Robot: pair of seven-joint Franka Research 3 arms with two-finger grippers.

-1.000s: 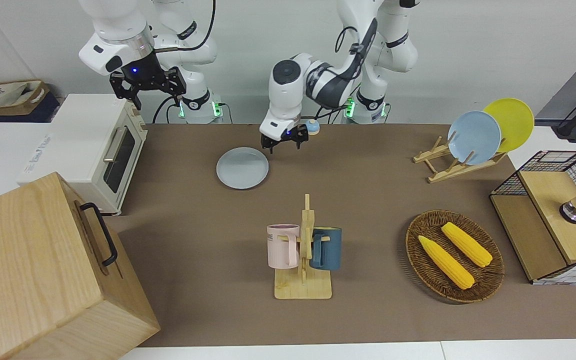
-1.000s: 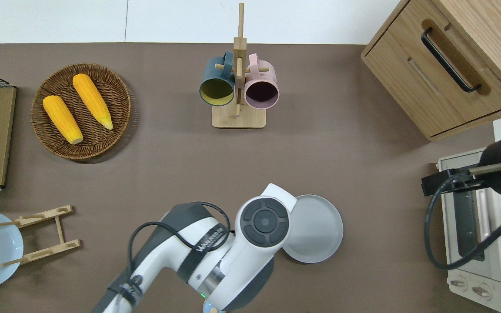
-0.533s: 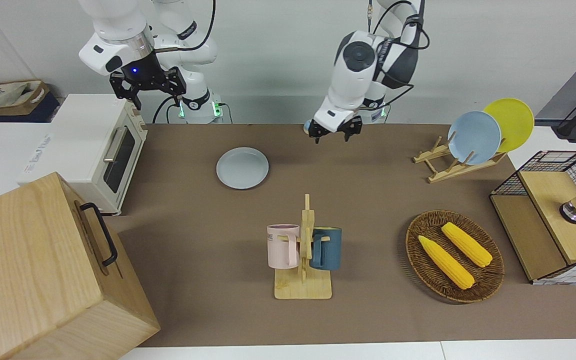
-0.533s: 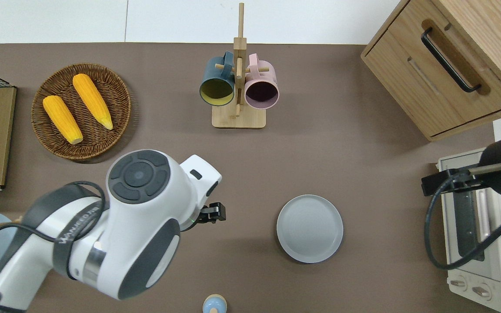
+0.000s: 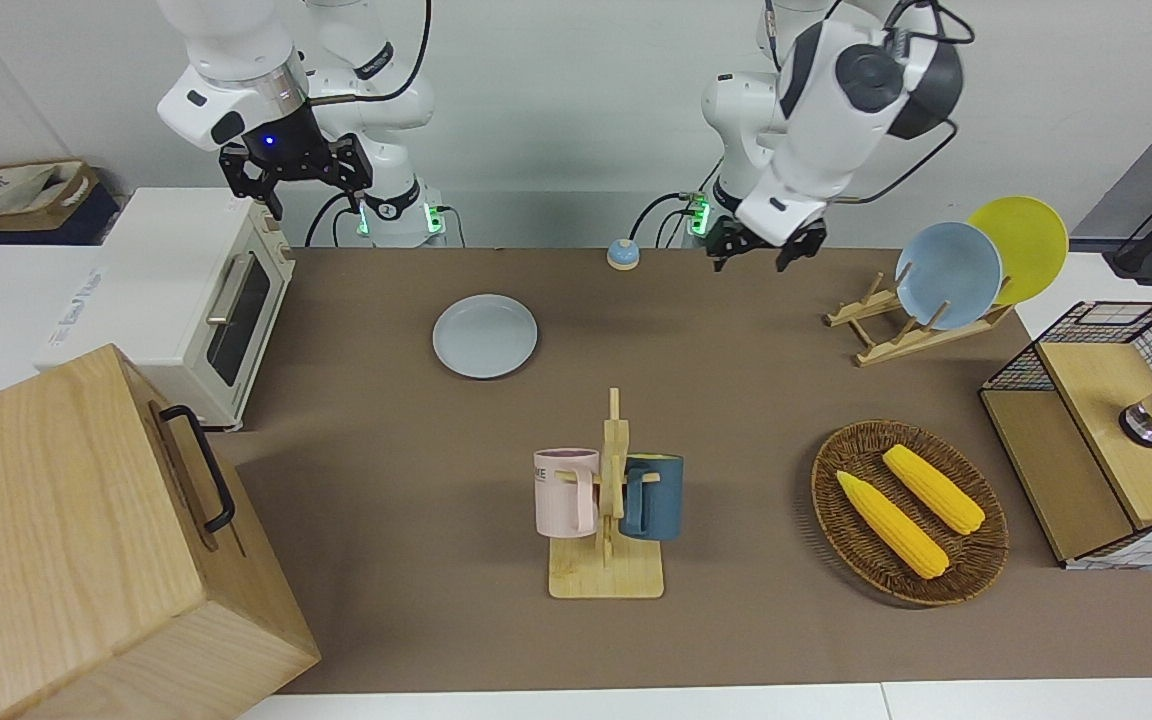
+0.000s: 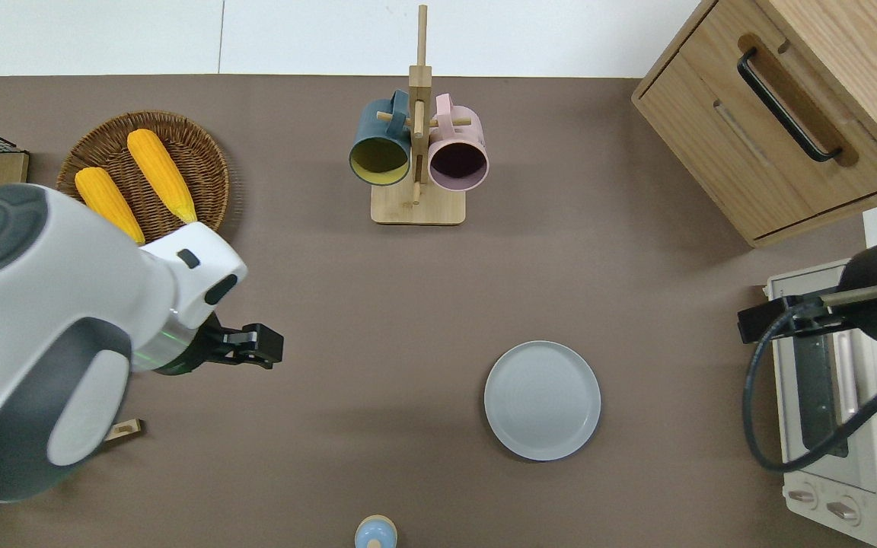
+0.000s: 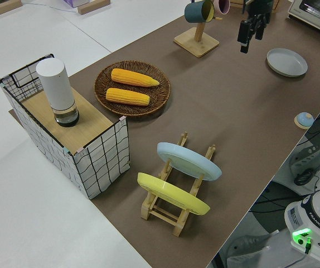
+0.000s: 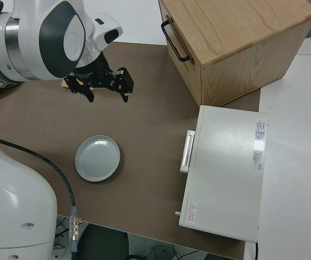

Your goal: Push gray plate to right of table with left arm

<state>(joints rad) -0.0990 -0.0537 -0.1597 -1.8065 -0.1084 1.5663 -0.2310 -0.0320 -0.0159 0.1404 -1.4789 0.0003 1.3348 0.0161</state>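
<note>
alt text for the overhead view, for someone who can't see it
A gray plate lies alone on a brown table, while the left gripper hangs empty and open toward the left arm's end. The right arm is parked.

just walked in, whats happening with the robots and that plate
Nothing is being handled right now. The gray plate lies flat on the table, toward the right arm's end, with nothing touching it. The left arm's hand hangs open and empty in the air, well clear of the plate. The right arm is parked.
</note>
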